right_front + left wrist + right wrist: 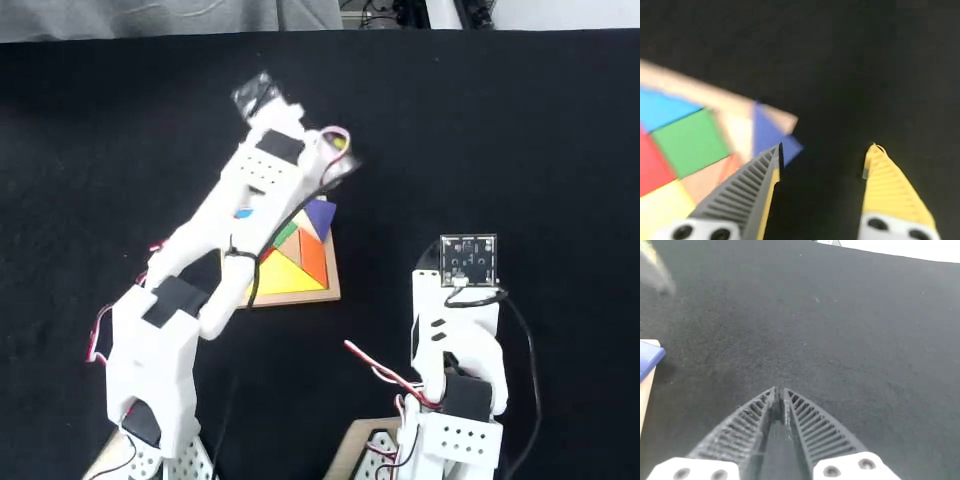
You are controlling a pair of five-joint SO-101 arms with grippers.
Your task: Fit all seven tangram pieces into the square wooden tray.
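The left pincer (825, 150) is hanging wide open, with nothing between its grey and yellow fingers, just past one corner of the square wooden tray (695, 87). Its grey finger (747, 185) is sitting close beside a violet-blue tangram piece (767, 135) that is poking out over the rim at that corner. Inside the tray, a green square piece (690, 142), a light blue piece (665, 107), a red piece (652, 170) and a yellow piece (660, 210) are lying flat against one another. The right pincer (780, 392) is pressed closed and empty above the black surface (865, 330), off to the side of the tray.
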